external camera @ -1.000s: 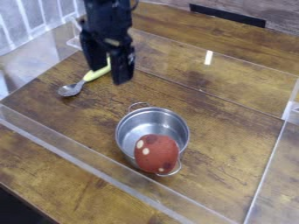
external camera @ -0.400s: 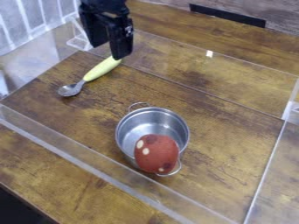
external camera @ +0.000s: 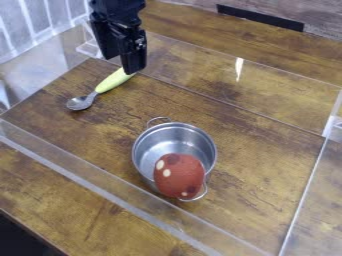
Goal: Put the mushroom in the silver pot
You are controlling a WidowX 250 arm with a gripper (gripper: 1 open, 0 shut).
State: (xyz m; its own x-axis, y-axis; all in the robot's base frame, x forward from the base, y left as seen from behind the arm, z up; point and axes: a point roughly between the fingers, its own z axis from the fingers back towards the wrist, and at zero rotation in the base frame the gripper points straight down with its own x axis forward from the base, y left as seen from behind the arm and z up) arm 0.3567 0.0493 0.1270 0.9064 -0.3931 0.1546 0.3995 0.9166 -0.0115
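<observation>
One mushroom (external camera: 179, 175), red-capped with pale spots, is sitting at the near side of the silver pot (external camera: 175, 147), overlapping its rim and near loop handle; you cannot tell from this angle how much of it is inside. If it is perched there, you are probably needing a small nudge or a fresh lift toward the pot's middle: come down from above, keep the grip centred on the cap, and avoid pressing the rim, which could tip or slide the pot. Beyond the pot, the spoon (external camera: 103, 88) is lying on the wooden table (external camera: 261, 120), clear of a direct path. Farther back, your claw (external camera: 124, 62) is hanging near the spoon's yellow-green handle, well apart from the mushroom, its fingers standing apart.
</observation>
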